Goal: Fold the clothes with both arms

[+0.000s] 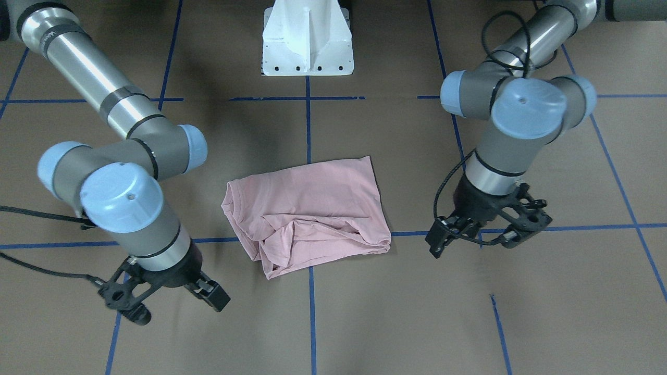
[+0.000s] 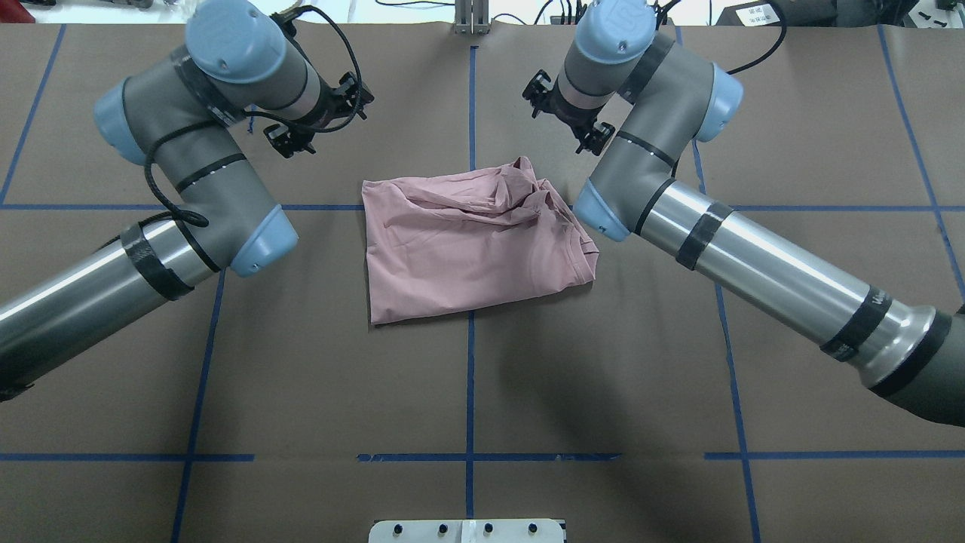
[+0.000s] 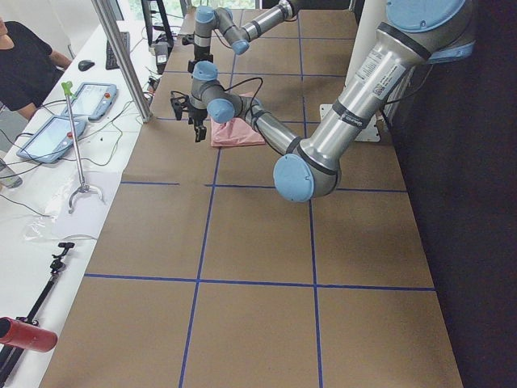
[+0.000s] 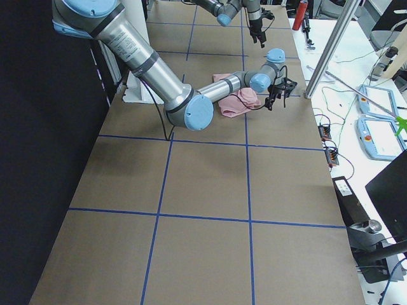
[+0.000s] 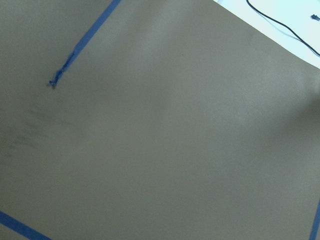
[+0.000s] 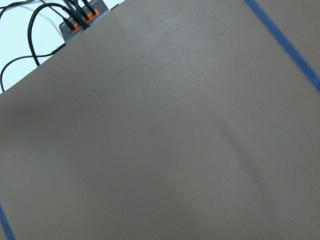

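Brown paper covers the whole surface (image 2: 482, 377), ruled into big squares by blue tape lines (image 2: 470, 392), and bare paper shows on every side of the cloth, so I judge there is room to drag or swing a fold any way. The white pedestal (image 1: 307, 39) on the robot's side is the only fixed thing near. The left arm (image 2: 188, 173) and right arm (image 2: 678, 219) reach in from their own sides and bend over the far half. The pale pink T-shirt (image 2: 467, 249) lies at the middle, across the central tape line and between the two arms. It is doubled into a rough rectangle, flat on the robot's side and bunched in a crumpled ridge (image 2: 520, 196) along the far edge. It looks light, limp and thin. It will likely sag and drag rather than hold a shape, so corners or the straight folded edge (image 2: 367, 249) should give a surer pinch than the ridge, where layers are hard to tell apart. The left gripper (image 1: 482, 234) hangs released and empty just beyond the shirt's far corner on its side. The right gripper (image 1: 172, 307) is likewise spread wide, holding nothing, clear of the cloth. Both wrist cameras show taped paper and cables beyond its edge.
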Robot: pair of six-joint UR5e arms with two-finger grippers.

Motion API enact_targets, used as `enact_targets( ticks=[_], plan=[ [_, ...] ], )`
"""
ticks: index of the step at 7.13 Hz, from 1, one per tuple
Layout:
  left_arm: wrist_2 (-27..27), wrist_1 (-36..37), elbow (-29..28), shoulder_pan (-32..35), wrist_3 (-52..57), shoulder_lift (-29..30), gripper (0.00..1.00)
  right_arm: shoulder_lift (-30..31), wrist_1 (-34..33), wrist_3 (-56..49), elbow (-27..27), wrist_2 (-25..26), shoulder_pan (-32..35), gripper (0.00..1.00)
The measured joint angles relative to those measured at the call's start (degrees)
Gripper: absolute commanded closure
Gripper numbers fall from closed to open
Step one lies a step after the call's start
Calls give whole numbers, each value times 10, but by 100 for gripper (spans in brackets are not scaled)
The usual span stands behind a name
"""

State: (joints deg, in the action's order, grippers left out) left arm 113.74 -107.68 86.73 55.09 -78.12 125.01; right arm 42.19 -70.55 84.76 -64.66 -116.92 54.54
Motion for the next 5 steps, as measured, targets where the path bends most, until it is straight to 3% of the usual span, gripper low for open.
enact_targets(
  ticks=[2, 5],
  plan=[
    [61, 7, 74, 86, 173, -93, 0, 77, -115, -225, -92, -36, 80, 0],
    [125, 30, 101, 214, 492, -214, 0, 252, -233, -567, -242, -103, 202, 0]
  ],
)
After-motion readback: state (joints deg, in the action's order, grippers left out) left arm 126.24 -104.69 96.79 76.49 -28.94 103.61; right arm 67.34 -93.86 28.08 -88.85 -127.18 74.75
